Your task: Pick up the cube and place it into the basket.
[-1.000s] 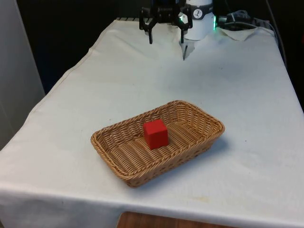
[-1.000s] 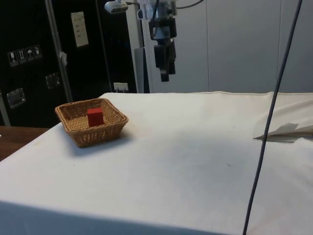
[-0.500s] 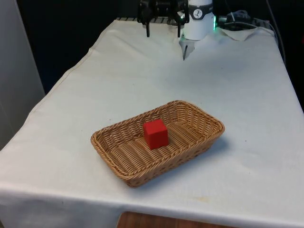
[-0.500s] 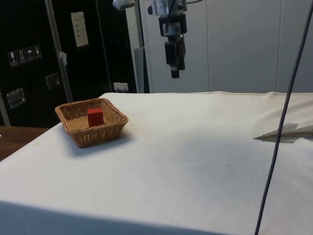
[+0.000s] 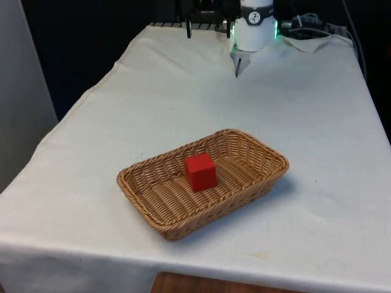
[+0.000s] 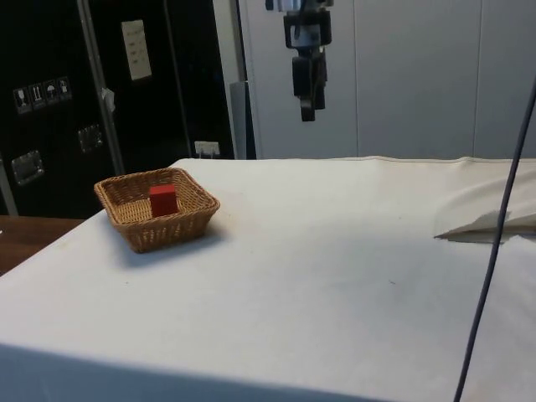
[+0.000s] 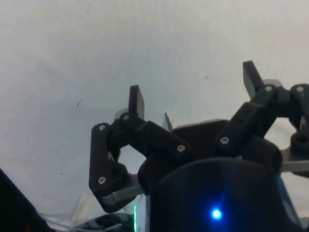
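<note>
You have a red cube (image 5: 200, 172) resting inside the wicker basket (image 5: 256, 180), flat on the woven floor, one edge turned slightly toward you in the front view. Its faces are plain and matte, nothing printed on them. It sits near the basket's middle, touching no wall that you can make out. The basket is a shallow rectangular tray of tan woven cane with a thicker braided rim, set askew on the table (image 5: 317, 122) and upright. In the side view you see the cube (image 6: 162, 200) poking just above the rim of the basket (image 6: 194, 219). Both lie well apart from the fingers (image 7: 137, 100), far below them and off to one side.
</note>
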Available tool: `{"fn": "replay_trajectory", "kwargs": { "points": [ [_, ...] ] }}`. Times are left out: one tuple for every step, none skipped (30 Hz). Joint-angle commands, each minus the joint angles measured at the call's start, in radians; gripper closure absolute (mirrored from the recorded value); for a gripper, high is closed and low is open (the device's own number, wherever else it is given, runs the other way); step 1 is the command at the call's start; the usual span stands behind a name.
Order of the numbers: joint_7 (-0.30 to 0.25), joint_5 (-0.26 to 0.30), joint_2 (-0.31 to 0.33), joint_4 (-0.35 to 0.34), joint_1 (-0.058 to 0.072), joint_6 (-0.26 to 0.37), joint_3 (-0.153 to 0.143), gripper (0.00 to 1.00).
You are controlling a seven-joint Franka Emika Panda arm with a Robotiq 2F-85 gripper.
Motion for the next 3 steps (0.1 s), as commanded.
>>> {"fn": "replay_trajectory", "kwargs": {
  "points": [
    [0.009, -0.014, -0.012, -0.007, -0.005, 0.001, 0.001, 0.00],
    [0.009, -0.013, -0.021, -0.015, -0.008, 0.006, 0.000, 0.00],
    [0.000, -0.001, -0.016, -0.010, -0.003, 0.000, -0.001, 0.00]
  ]
}}
